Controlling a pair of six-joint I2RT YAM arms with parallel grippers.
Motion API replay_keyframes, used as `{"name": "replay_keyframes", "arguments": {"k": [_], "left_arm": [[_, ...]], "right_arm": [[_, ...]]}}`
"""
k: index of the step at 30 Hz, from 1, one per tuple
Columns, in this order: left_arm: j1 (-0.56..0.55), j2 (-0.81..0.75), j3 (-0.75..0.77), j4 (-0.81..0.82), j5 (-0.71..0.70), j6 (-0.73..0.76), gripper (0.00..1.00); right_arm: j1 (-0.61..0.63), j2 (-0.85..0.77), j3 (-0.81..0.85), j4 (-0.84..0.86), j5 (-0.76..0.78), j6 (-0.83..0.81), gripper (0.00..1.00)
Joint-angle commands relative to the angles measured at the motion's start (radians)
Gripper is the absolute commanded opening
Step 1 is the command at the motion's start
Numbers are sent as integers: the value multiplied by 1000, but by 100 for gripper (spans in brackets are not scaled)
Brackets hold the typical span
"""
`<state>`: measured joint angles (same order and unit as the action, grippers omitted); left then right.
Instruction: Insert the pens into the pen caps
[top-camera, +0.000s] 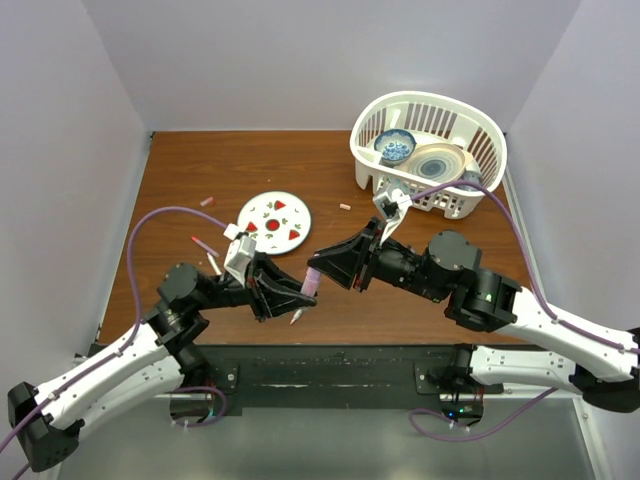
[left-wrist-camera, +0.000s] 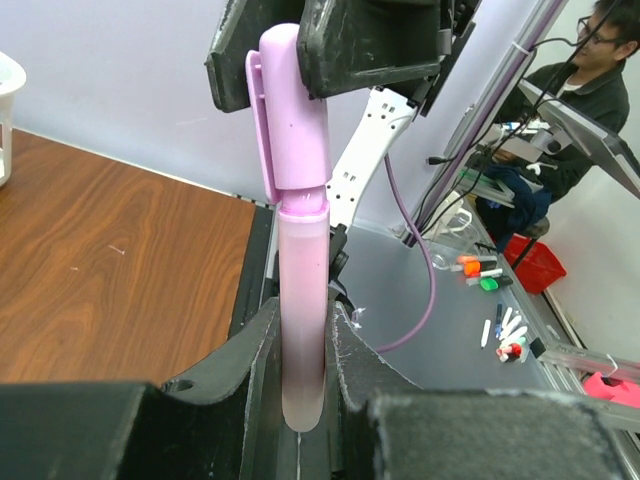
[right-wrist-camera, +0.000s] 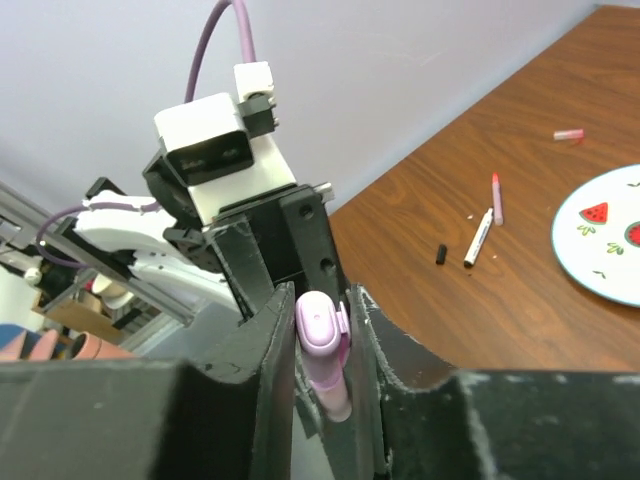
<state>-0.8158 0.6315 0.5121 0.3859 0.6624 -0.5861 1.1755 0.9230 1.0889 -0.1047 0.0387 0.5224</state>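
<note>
My left gripper (top-camera: 298, 297) is shut on the barrel of the thicker pale pink pen (top-camera: 311, 282), held off the table at the front centre. In the left wrist view the barrel (left-wrist-camera: 302, 330) stands between the jaws. My right gripper (top-camera: 324, 268) is shut on the pale pink cap (left-wrist-camera: 295, 110), which sits on the pen's top end. The right wrist view shows the cap (right-wrist-camera: 320, 325) between the jaws. The white pen (right-wrist-camera: 479, 237), the thin reddish pen (right-wrist-camera: 496, 196), a dark cap (right-wrist-camera: 440, 254) and a reddish pink cap (right-wrist-camera: 568, 134) lie on the table at the left.
A white plate with watermelon prints (top-camera: 275, 220) lies left of centre. A white basket (top-camera: 478, 150) with bowls stands at the back right. A small pale cap (top-camera: 345, 207) lies between them. White walls close the table on three sides.
</note>
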Motion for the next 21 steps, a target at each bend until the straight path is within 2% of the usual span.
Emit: {"name": "replay_keyframes", "arguments": {"k": [1, 2, 3, 12, 16, 21], "left_arm": [[3, 11, 8, 65, -23, -26, 0], [4, 25, 26, 53, -32, -18, 0], [6, 33, 37, 32, -40, -12, 0], [26, 73, 43, 140, -50, -47, 0], [72, 83, 23, 225, -38, -124, 0], [118, 105, 13, 320, -14, -182, 0]], "right_arm": [[1, 17, -14, 7, -72, -18, 9], [1, 20, -35, -1, -91, -12, 2], [1, 31, -49, -21, -109, -7, 0], [1, 7, -224, -10, -157, 8, 0], [1, -45, -316, 52, -184, 40, 0], [1, -65, -340, 40, -201, 30, 0]]}}
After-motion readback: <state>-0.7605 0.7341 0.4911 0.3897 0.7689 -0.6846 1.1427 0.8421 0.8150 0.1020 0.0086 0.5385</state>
